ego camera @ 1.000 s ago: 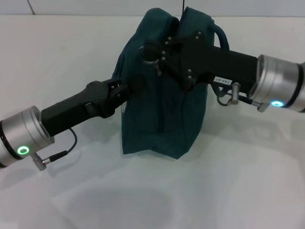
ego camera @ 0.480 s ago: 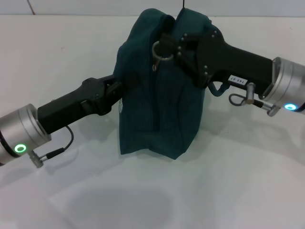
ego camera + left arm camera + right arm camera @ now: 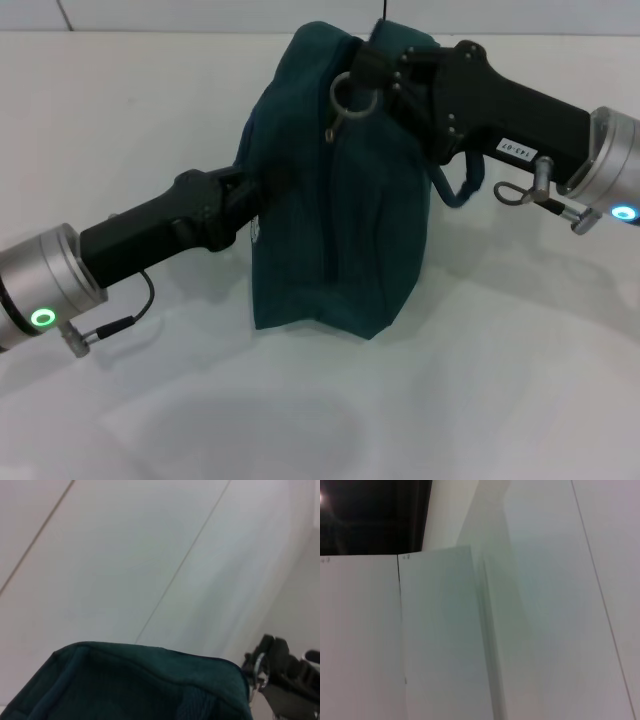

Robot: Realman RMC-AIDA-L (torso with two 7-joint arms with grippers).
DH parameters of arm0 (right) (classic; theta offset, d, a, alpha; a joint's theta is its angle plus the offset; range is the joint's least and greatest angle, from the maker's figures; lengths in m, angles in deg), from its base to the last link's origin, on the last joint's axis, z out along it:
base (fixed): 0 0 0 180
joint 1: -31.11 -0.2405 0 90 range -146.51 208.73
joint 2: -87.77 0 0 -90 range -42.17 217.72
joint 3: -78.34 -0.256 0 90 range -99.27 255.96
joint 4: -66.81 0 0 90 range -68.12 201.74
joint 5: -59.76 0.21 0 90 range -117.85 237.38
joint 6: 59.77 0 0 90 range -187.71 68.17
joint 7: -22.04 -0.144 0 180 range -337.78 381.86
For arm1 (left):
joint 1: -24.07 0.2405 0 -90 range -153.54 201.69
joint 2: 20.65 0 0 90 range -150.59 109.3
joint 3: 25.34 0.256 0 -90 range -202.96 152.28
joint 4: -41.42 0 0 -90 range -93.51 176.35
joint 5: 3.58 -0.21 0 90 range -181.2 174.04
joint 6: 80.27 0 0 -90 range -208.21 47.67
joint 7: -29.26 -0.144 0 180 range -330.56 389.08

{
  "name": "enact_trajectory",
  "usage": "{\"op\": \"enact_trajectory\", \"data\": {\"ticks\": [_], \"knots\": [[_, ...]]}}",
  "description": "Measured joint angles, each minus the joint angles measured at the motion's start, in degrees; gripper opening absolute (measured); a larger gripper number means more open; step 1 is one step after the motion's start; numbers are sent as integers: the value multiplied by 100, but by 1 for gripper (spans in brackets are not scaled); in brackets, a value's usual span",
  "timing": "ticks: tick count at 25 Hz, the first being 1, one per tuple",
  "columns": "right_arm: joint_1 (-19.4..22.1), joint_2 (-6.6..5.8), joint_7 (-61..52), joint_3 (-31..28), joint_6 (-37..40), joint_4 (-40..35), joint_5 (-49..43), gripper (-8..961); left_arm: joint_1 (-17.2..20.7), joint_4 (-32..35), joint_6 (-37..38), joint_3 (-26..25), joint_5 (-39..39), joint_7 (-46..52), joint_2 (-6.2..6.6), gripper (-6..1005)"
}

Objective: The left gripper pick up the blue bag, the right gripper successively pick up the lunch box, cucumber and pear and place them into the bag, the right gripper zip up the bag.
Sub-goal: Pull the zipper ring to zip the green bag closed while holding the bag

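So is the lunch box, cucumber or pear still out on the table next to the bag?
No: in the head view only the blue bag stands on the table, between the two grippers.

White table [image 3: 500,380], pale panelled wall [image 3: 125,555]

Blue bag [image 3: 340,200] upright on white tabletop [image 3: 500,380], left gripper [image 3: 250,195] pressed against its left side, fingers hidden in fabric, right gripper [image 3: 365,75] at the bag's top edge, metal zipper ring [image 3: 345,97] held in its fingertips, bag handle [image 3: 462,185] looping under right arm.
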Motion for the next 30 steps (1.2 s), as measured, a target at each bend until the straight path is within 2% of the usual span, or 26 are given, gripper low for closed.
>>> {"op": "enact_trajectory", "data": {"ticks": [18, 23, 27, 30], "knots": [[66, -6, -71, -20, 39, -2, 4, 13, -2, -23, 177, -87, -219, -101, -11, 52], [244, -97, -67, -21, 223, 43, -213, 26, 17, -41, 177, -288, -215, -78, -15, 51], [414, -170, -11, -20, 586, 92, -728, 36, 27, -43, 178, -329, -208, -52, -18, 51], [485, -182, -7, -21, 795, 93, -1063, 44, 20, -44, 187, -331, -203, -40, -19, 52]]}}
